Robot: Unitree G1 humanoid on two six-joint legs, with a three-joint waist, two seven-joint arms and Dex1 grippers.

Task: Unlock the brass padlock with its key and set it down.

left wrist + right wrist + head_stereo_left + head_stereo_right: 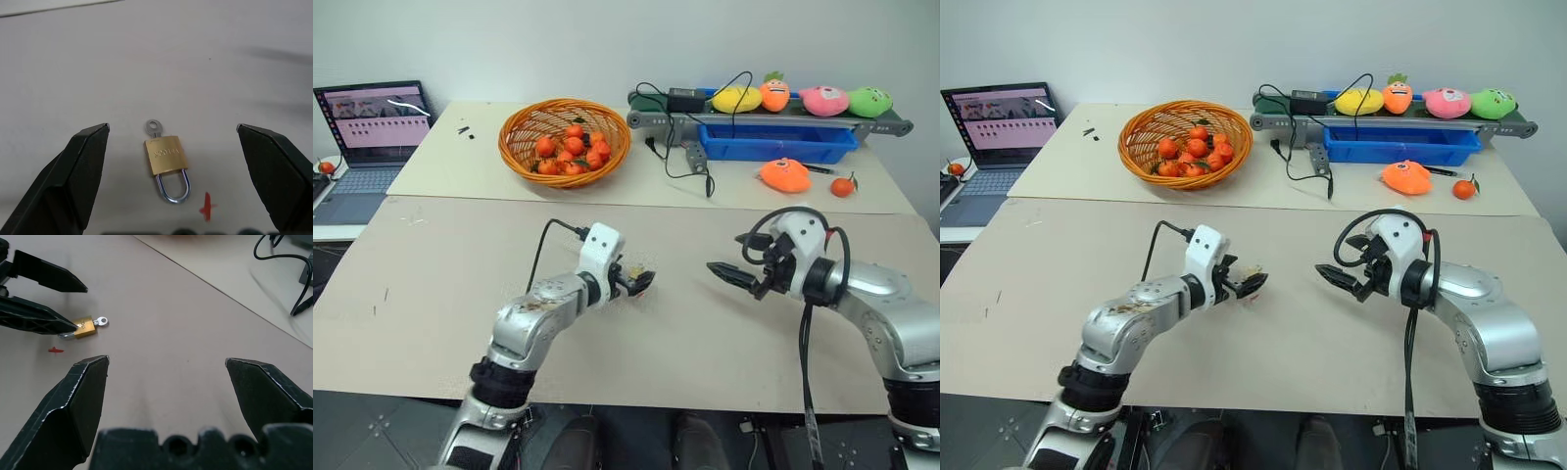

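The brass padlock [166,157] lies flat on the pale beige tabletop [460,294], key [153,127] in its base, between my left gripper's [172,142] wide-spread fingers. My right gripper [736,277] hovers nearby, fingers wide, empty. An orange basket [565,140] and laptop [370,147] sit behind.

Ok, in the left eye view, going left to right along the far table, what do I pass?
Laptop → orange wicker basket of small oranges → blue tray → orange plush toy → single loose orange.

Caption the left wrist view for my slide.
Open left gripper poised over the brass padlock lying on the table, key inserted.
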